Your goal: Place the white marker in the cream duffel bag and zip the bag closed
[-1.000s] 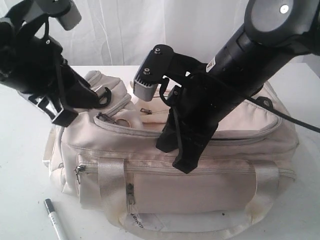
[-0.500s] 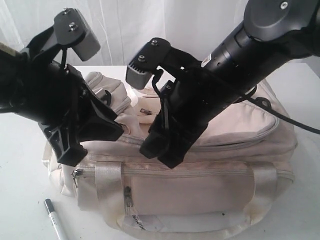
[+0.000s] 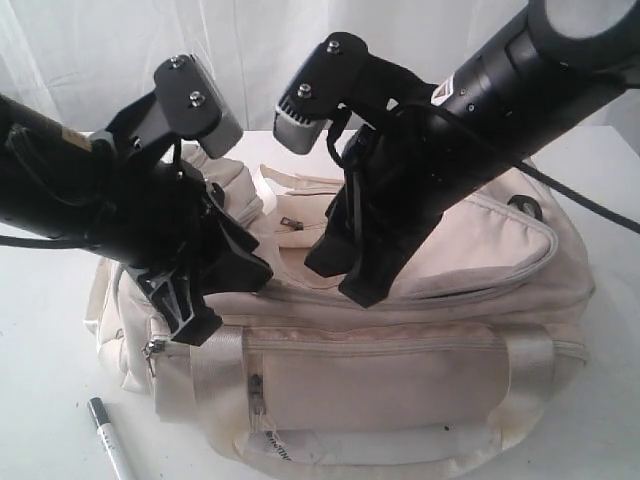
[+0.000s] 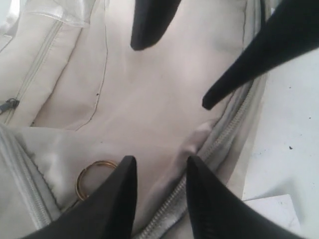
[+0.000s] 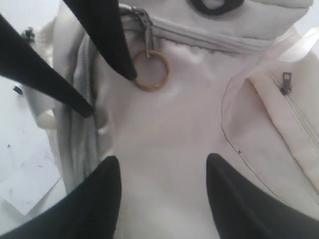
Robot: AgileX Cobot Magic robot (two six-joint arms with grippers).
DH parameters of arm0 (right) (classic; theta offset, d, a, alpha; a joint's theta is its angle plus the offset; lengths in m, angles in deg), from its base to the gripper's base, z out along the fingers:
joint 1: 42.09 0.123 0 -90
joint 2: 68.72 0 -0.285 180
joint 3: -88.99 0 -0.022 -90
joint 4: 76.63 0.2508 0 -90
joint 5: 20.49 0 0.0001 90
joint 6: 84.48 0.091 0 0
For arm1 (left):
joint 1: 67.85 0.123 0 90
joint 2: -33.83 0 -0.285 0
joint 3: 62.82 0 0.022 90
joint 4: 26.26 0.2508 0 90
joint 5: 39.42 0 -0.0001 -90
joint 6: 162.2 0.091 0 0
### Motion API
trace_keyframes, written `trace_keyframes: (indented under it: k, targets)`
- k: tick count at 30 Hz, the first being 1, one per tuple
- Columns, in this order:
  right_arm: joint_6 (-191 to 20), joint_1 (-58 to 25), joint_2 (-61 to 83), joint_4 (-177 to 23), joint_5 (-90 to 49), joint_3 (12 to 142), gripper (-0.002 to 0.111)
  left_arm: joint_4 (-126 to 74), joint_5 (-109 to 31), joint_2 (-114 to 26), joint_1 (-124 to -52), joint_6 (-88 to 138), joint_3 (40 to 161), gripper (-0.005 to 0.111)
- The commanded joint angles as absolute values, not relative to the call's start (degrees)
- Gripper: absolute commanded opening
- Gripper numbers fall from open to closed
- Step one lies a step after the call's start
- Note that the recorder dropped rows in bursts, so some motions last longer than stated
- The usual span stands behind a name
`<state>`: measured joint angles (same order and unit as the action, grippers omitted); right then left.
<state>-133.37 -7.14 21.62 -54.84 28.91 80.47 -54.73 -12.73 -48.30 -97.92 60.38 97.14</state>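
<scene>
**Both claws above the bag, before insertion.** The marker (image 3: 108, 450) lies on the worktop (image 3: 40, 350) beside the bag (image 3: 400, 375), not yet inside. My claws hover over the bag's top, both empty. The left claw (image 4: 159, 162) is narrowly parted beside the ring pull (image 4: 93, 178), and the right claw (image 5: 162, 159) is spread wide. I judge the zip (image 4: 227, 132) needs closing once the marker is in: pinch the ring squarely, brace the fabric, draw along the teeth.

Both arms angle down, tips close together.
The left gripper (image 3: 228, 300) has its jaws slightly parted; the right gripper (image 3: 342, 283) is spread wider, fingers pointing down.
</scene>
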Motion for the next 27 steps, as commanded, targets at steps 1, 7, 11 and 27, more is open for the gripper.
trace_keyframes:
  k: [1,7,11,27]
  targets:
    - [-130.5,-7.3,21.3,-59.0,31.2,80.4,0.050,-55.1,-12.2,-49.4,-98.2,60.7,96.6,0.039]
    - [-125.6,-7.3,21.3,-67.6,35.8,80.4,0.050,-55.1,-12.2,-49.4,-98.2,61.4,96.6,0.039]
    - [-124.6,-7.3,21.3,-69.8,38.4,80.4,0.050,-55.1,-12.0,-49.4,-98.2,61.3,96.6,0.039]
    - [-121.7,-7.3,21.3,-73.5,44.1,80.4,0.050,-55.0,-11.8,-49.4,-98.2,61.8,96.6,0.039]
